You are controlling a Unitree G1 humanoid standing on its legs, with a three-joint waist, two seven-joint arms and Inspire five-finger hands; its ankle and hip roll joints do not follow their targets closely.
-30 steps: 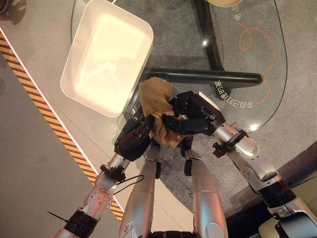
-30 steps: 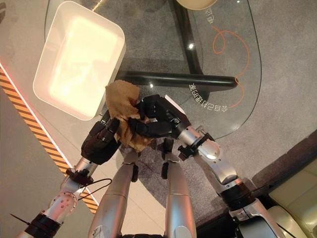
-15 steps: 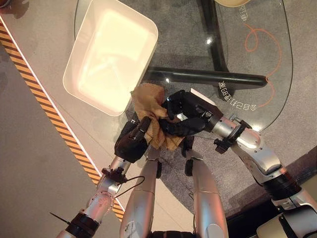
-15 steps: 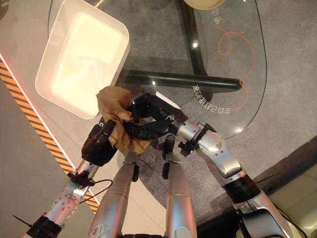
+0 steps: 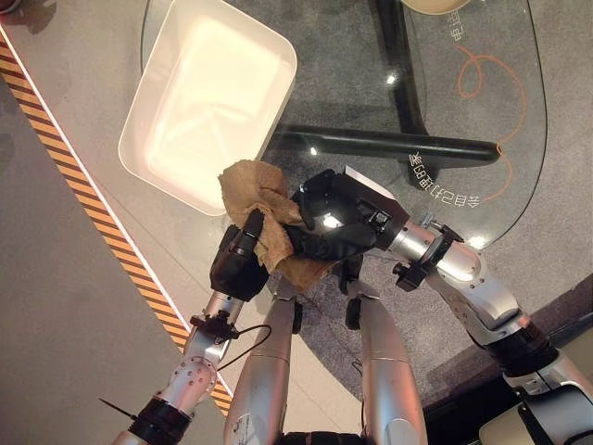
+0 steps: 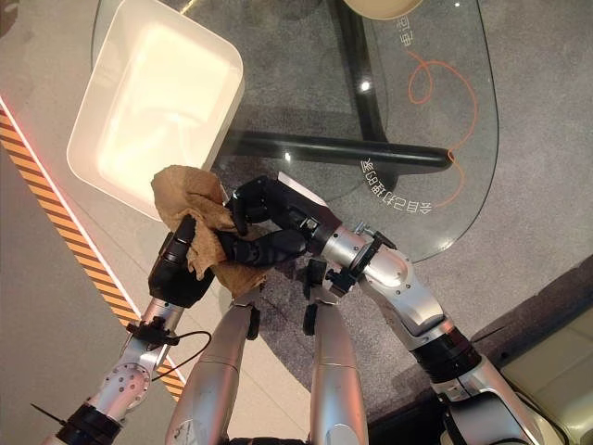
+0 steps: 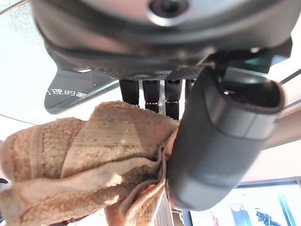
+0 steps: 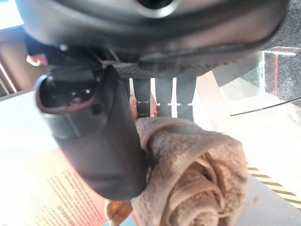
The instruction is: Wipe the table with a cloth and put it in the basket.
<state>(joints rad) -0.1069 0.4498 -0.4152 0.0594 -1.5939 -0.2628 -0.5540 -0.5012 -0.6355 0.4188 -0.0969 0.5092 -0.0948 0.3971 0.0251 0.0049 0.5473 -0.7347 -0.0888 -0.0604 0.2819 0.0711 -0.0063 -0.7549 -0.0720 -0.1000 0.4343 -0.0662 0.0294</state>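
Observation:
A crumpled tan cloth (image 5: pixel 259 195) hangs between my two hands over the near left edge of the glass table (image 5: pixel 463 120). My left hand (image 5: pixel 237 265) grips the cloth's lower left part, with its thumb (image 7: pixel 216 141) and fingers curled round the cloth (image 7: pixel 94 155). From the right, my right hand (image 5: pixel 338 222) clasps the same cloth (image 8: pixel 193 179), its thumb (image 8: pixel 94 136) pressed into the folds. The white rectangular basket (image 5: pixel 204 102) stands on the table's left side, just beyond the cloth, and holds nothing.
A black bar of the table frame (image 5: pixel 389 144) runs under the glass behind my hands. An orange squiggle (image 5: pixel 482 65) marks the glass at the far right. A beige round thing (image 5: pixel 431 5) sits at the far edge. A yellow-black striped line (image 5: pixel 74 195) crosses the floor on the left.
The right hand has carried the cloth leftwards, closer to the basket's near corner. The right hand has reached further across to the left.

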